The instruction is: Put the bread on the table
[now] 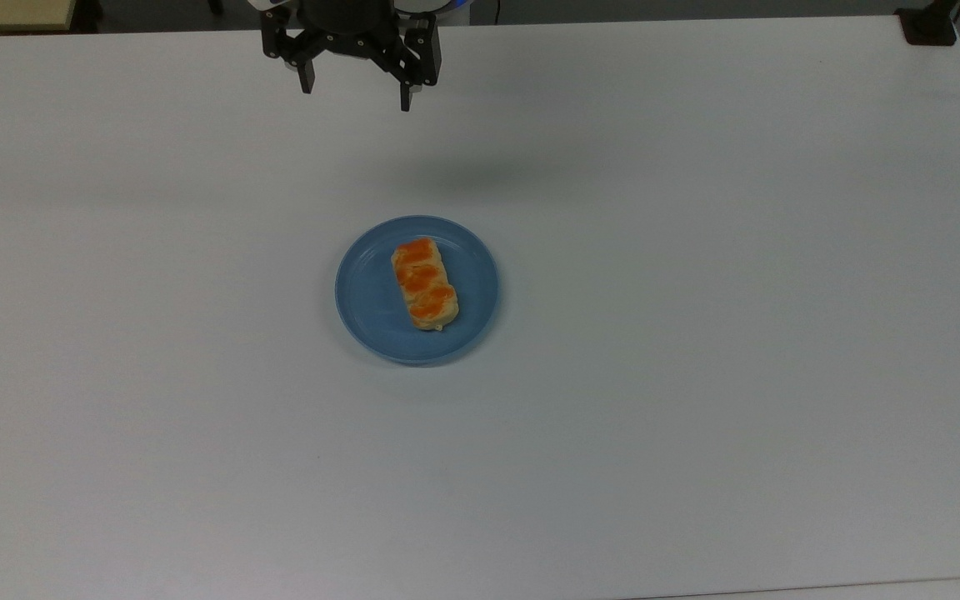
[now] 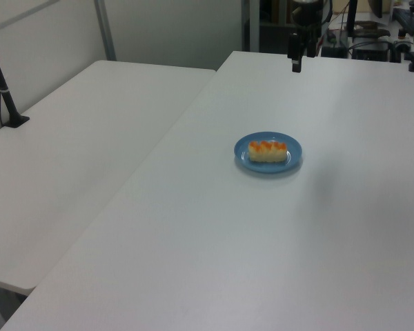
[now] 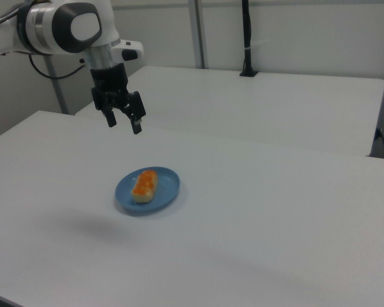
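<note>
The white Franka arm point(image 3: 64, 29) reaches in from the right view's left, with its wrist bent downward. Its black two-finger gripper point(image 3: 123, 123) hangs in the air, pointing down, and its fingers point(image 1: 307, 79) are spread apart, holding nothing.

The arm above the gripper point(image 1: 356, 83) gets chopped off by the top view's upper edge, so just the jaws and a bit of the wrist are seen there. In the left view the gripper point(image 2: 297, 63) is tiny and half lost in the dark clutter behind, and the desk point(image 2: 345, 241) is cut off at the right and bottom edges.
</note>
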You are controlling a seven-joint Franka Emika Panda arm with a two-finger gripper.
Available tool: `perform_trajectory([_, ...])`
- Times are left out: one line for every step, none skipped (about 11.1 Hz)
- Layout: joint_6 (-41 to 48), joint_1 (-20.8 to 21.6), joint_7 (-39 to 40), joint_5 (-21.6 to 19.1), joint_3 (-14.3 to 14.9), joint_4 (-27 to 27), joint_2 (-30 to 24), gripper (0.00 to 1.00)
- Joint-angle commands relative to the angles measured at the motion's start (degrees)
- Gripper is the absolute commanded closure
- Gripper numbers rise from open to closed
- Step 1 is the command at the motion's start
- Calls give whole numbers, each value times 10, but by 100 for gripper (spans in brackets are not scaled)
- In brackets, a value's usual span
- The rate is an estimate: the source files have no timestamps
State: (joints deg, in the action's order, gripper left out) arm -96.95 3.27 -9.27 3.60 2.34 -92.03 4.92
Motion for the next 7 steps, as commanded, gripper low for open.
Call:
perform_trajectory([-8,8,17,-9,8,-11,-5,0])
perform_trajectory([-8,8,20,-8,8,-11,-4,0])
perform_trajectory([-8,8,29,-9,8,-11,-2,0])
perform_trajectory([-8,8,40,-9,8,-11,-1,0])
perform_trajectory([-8,8,48,-9,8,-11,-1,0])
perform_trajectory([-8,8,54,-9,8,-11,-1,0])
perform_trajectory([-9,8,63,-9,8,-11,0,0])
